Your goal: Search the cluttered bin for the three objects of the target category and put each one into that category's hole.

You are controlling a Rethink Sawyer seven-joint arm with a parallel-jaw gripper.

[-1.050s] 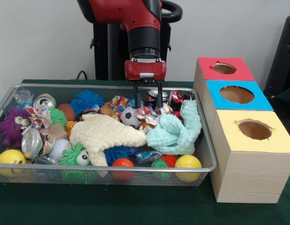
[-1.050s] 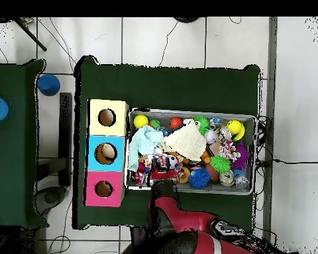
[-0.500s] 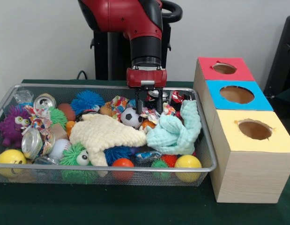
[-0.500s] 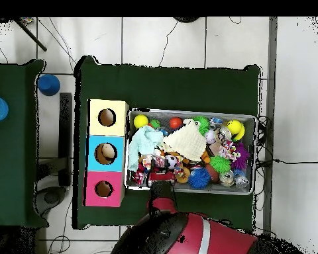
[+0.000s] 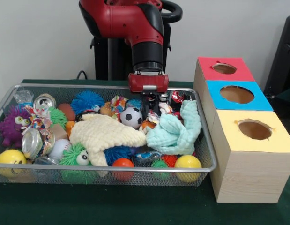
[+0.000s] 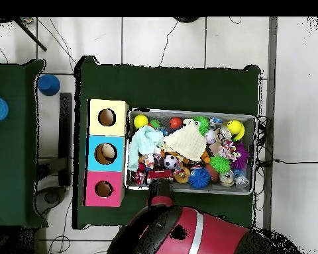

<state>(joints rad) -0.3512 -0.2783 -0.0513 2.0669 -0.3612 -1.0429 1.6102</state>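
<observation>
My gripper (image 5: 152, 100) is down at the back of the wire bin (image 5: 112, 167), its tips sunk among crumpled wrappers and a crushed red can (image 5: 175, 97). A small soccer ball (image 5: 131, 117) lies just left of it and a mint cloth (image 5: 175, 131) lies in front. Whether it holds anything is hidden by the clutter. Silver cans (image 5: 44, 101) (image 5: 32, 143) lie at the bin's left end. In the overhead view the gripper (image 6: 160, 175) sits at the bin's lower edge near the boxes.
Beside the bin stand a red box (image 5: 224, 69), a blue box (image 5: 236, 94) and a yellow box (image 5: 255, 130), each with a round hole on top. A cream cloth (image 5: 107, 133), fuzzy balls, a purple monster toy (image 5: 12, 125) and yellow balls fill the bin.
The gripper has moved lower and slightly right and back, down into the clutter just right of the soccer ball. The arm's upper part has swung over more of the table edge in the overhead view.
</observation>
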